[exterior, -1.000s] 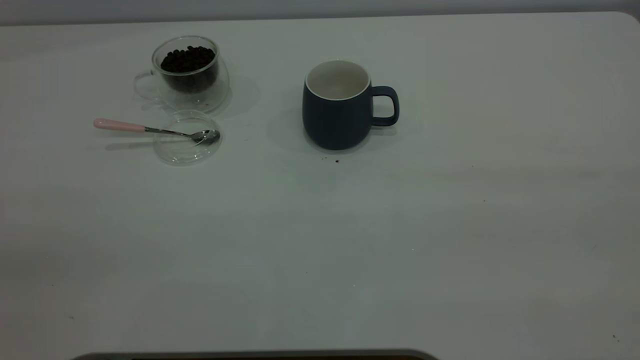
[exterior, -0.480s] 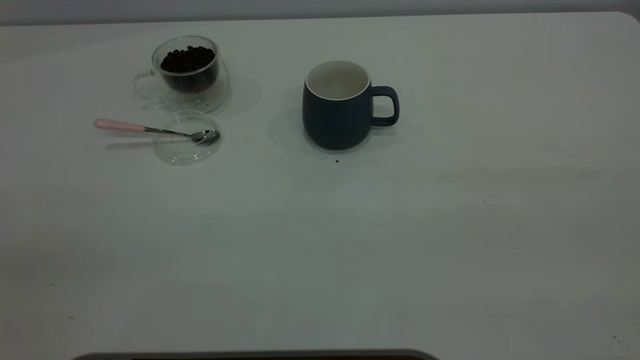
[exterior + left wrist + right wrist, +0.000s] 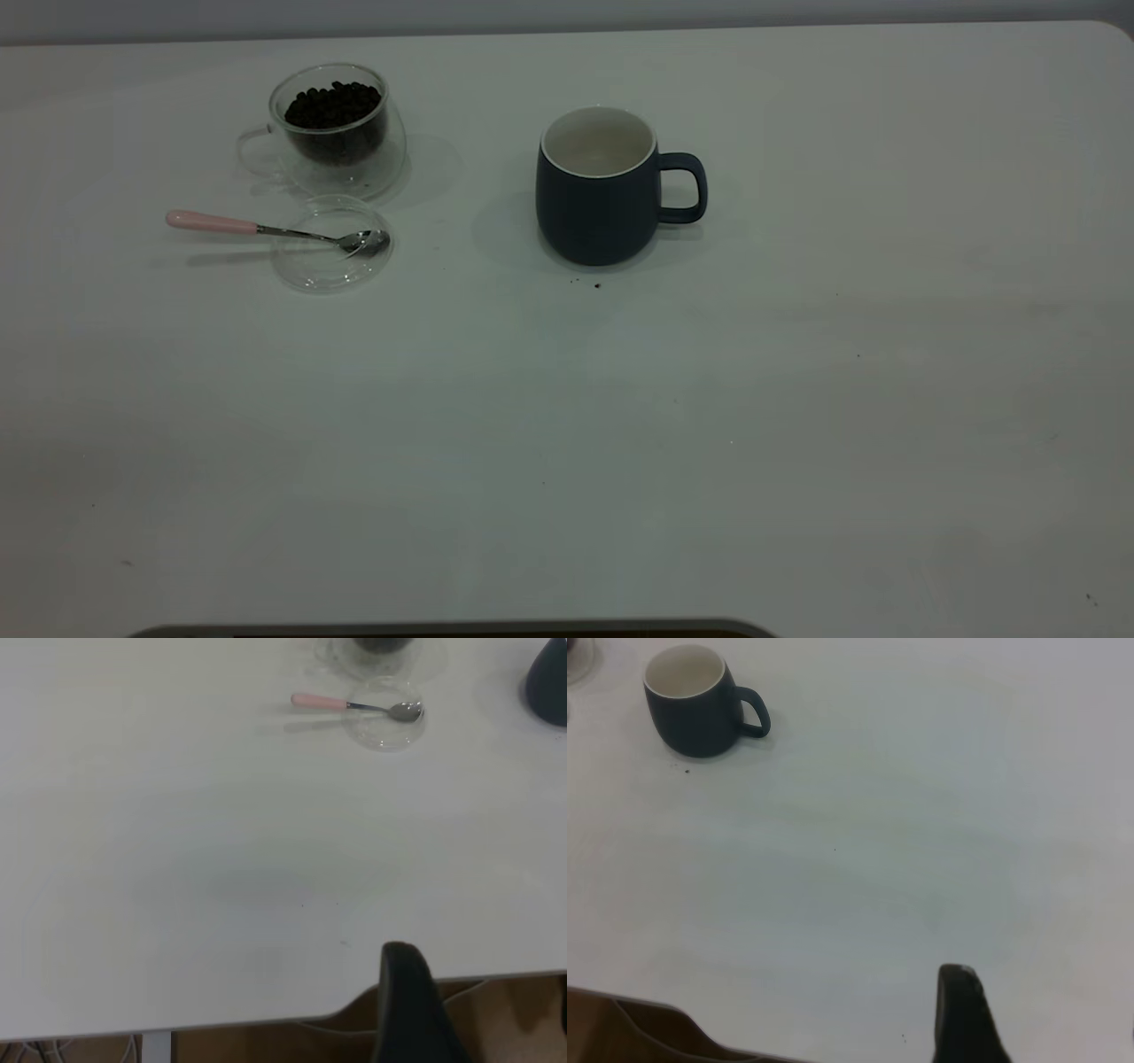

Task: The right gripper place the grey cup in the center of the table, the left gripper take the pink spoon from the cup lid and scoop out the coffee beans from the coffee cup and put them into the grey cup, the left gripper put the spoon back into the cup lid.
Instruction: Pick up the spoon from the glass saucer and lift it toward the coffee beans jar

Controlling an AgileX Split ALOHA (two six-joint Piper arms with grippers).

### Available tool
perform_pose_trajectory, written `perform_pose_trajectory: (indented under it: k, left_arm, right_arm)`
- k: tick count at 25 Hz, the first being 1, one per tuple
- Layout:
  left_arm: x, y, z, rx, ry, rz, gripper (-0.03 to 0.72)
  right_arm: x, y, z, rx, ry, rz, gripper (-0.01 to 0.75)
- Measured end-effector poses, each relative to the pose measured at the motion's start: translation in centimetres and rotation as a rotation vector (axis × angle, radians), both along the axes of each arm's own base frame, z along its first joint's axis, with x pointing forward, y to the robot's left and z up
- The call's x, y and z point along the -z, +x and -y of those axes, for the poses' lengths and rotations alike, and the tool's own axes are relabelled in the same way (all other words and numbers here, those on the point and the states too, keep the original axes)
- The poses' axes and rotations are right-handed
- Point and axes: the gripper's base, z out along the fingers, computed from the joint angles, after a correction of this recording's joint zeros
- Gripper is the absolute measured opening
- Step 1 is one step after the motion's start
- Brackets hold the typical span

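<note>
Grey cup (image 3: 601, 188), rounded, matte slate-blue with a white inside, upright and apparently empty near the back edge of the tabletop (image 3: 797, 399), loop handle turned toward the right arm's side. Off toward the left arm's side, well apart: coffee cup (image 3: 337, 128), clear double-walled glass, heaped with dark oval coffee beans (image 3: 333, 105); just in front of it the cup lid (image 3: 330, 245), a shallow clear disc, with the pink spoon (image 3: 266, 230) lying across it, shiny bowl inside the rim, pale handle jutting out past it. Placing step seemingly still to do; spoon untouched, so fetching it judged to come after that, calling for a long reach and a pinch on the slim raised handle. Left claw (image 3: 409, 1003) and right claw (image 3: 964, 1010) both back at the near edge, only one dark finger of each showing, opening impossible to tell, probably holding nothing. A few dark crumbs beside the grey cup's base.
</note>
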Motion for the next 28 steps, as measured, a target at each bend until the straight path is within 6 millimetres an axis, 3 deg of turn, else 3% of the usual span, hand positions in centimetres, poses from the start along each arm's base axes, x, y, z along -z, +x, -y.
perform_pose_trajectory:
  k: [8, 12, 16, 21, 28]
  left_arm:
    - [0.1, 0.2, -0.1, -0.007, 0.008, 0.006, 0.465]
    - [-1.5, 1.7, -0.2, -0.022, 0.012, 0.028, 0.465]
    - [-2.5, 6.2, -0.4, -0.051, 0.021, -0.038, 0.465]
    - [-1.3, 12.7, -0.3, -0.08, -0.013, -0.183, 0.465]
    - [-0.7, 19.5, -0.3, -0.121, -0.047, -0.294, 0.452]
  right_arm:
    - [0.0, 0.0, 0.0, 0.0, 0.0, 0.0, 0.483]
    - [0.0, 0.0, 0.0, 0.0, 0.0, 0.0, 0.483]
    - [0.0, 0.0, 0.0, 0.0, 0.0, 0.0, 0.483]
    - [0.0, 0.0, 0.0, 0.0, 0.0, 0.0, 0.483]
    - [0.0, 0.0, 0.0, 0.0, 0.0, -0.001, 0.483]
